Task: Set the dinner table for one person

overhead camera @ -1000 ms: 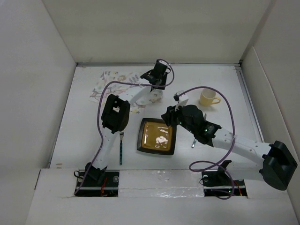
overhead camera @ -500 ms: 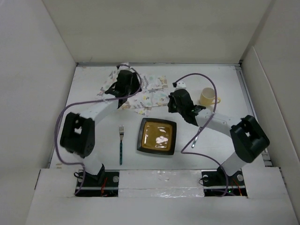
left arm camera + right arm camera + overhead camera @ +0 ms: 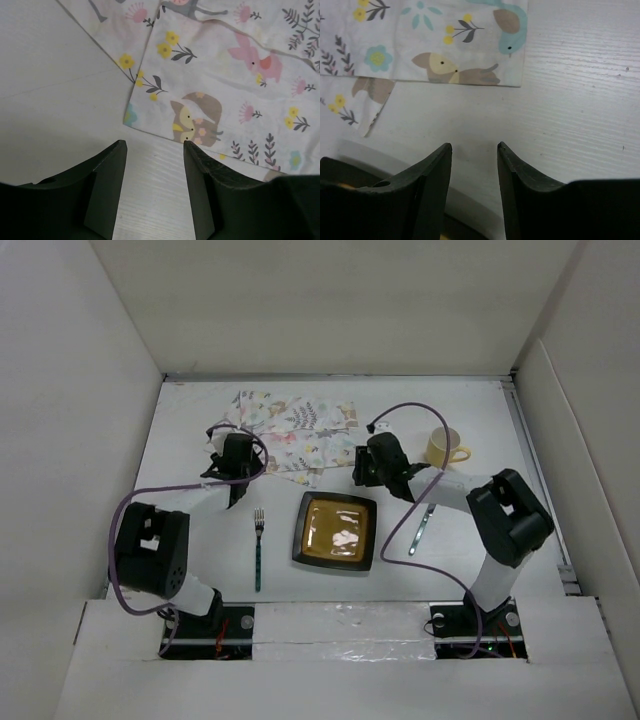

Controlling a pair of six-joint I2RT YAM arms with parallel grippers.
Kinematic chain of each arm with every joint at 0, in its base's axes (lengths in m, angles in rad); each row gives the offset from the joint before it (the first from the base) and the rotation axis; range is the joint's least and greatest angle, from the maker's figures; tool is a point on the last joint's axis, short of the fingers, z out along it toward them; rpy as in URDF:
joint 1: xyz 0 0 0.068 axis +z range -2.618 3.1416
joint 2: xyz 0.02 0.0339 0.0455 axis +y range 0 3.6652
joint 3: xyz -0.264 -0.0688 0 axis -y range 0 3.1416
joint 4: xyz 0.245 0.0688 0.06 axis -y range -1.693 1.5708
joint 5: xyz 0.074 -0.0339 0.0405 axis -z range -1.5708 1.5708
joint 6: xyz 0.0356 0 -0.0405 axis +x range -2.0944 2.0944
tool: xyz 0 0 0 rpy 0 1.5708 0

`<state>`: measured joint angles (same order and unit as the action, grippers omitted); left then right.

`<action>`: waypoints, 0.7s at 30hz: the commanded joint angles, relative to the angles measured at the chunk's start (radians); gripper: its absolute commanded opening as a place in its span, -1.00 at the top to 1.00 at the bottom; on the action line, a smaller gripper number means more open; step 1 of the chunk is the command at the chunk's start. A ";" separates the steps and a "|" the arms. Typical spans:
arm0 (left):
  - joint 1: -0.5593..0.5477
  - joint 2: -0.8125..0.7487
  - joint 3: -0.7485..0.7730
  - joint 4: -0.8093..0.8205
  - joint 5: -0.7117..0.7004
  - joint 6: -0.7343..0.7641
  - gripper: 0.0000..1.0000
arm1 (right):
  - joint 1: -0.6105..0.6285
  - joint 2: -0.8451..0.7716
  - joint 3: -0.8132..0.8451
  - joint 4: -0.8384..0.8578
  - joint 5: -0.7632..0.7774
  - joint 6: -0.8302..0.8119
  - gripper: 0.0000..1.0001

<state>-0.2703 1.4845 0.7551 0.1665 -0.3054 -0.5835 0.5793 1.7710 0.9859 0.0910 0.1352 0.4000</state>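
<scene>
The white dinner table holds a square dark plate with a yellow centre, near the middle front. A fork with a blue handle lies to its left and a silver utensil to its right. A yellow cup stands at the back right. My left gripper is open and empty, low over the table just off the placemat's corner. My right gripper is open and empty, between the placemat and the plate's rim.
A placemat printed with animals and leaves lies spread at the back, behind the plate. White panels wall the table on the left, back and right. Purple cables loop from both arms over the table.
The left gripper has drawn back off the placemat toward the left front. The placemat now lies flatter and more spread out. The right gripper has come down close to the table.
</scene>
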 commanded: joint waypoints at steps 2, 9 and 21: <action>-0.018 0.061 0.038 -0.025 -0.063 0.016 0.09 | 0.034 -0.093 -0.027 0.073 0.012 -0.010 0.06; 0.002 0.227 0.147 -0.107 0.000 0.028 0.32 | 0.062 -0.168 -0.041 0.087 -0.033 -0.016 0.05; 0.011 0.234 0.168 -0.127 -0.021 -0.001 0.23 | 0.090 -0.212 -0.044 0.085 -0.074 -0.024 0.05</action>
<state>-0.2665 1.7416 0.9356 0.0669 -0.3176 -0.5709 0.6510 1.5890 0.9470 0.1303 0.0814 0.3908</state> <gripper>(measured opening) 0.392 0.473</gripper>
